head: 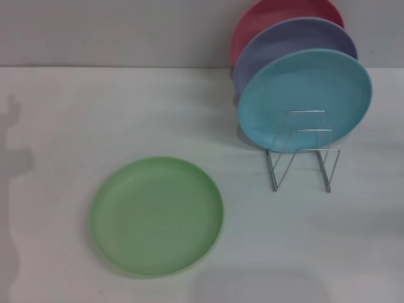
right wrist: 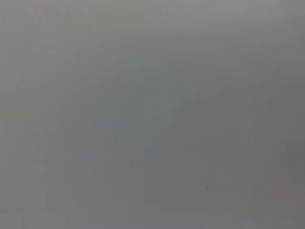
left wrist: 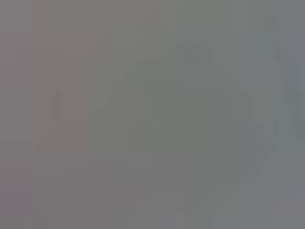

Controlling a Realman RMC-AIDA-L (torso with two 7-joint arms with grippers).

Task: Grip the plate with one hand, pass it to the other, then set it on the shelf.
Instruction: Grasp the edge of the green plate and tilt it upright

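The light green plate [head: 157,216] lies flat on the white table, left of centre and near the front edge. The silver wire shelf [head: 302,151] stands to its right and farther back, with its front slots bare. Neither gripper shows in the head view. Both wrist views show only a blank grey field with no fingers and no object in them.
A turquoise-blue plate [head: 305,96], a lavender plate [head: 294,43] and a pink-red plate [head: 278,16] stand upright in the back slots of the shelf, one behind the other. The white table [head: 76,113] ends at a grey wall behind.
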